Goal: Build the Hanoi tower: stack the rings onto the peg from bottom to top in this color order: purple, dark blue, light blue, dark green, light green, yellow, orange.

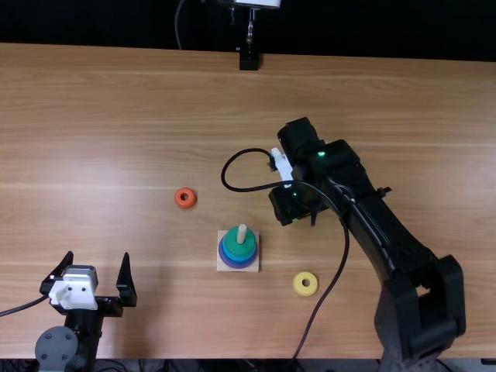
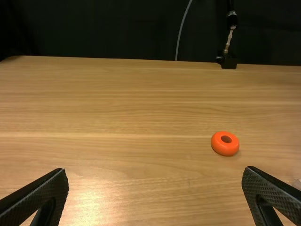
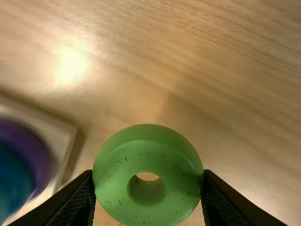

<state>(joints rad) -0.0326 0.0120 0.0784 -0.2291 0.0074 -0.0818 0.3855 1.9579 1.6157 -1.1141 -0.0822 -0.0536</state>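
The left gripper (image 1: 98, 262) stands open at the table's near left; in the left wrist view, the left gripper (image 2: 156, 172) has nothing between its fingers. Right of the peg base, the right gripper (image 1: 298, 217) is over the table. In the right wrist view the right gripper (image 3: 148, 181) is shut on a light green ring (image 3: 117, 162). Purple, blue and dark green rings (image 1: 232, 241) are stacked around the peg (image 1: 242, 233) on the pale square base (image 1: 222, 266). An orange ring (image 1: 180, 203) lies behind and left of the base, a yellow ring (image 1: 299, 290) front right.
A dark cable (image 1: 249, 190) loops from the right arm over the table between the orange ring and that arm. A small black stand (image 1: 249, 60) is at the table's far edge. The right arm (image 1: 387, 232) spans the table's right side.
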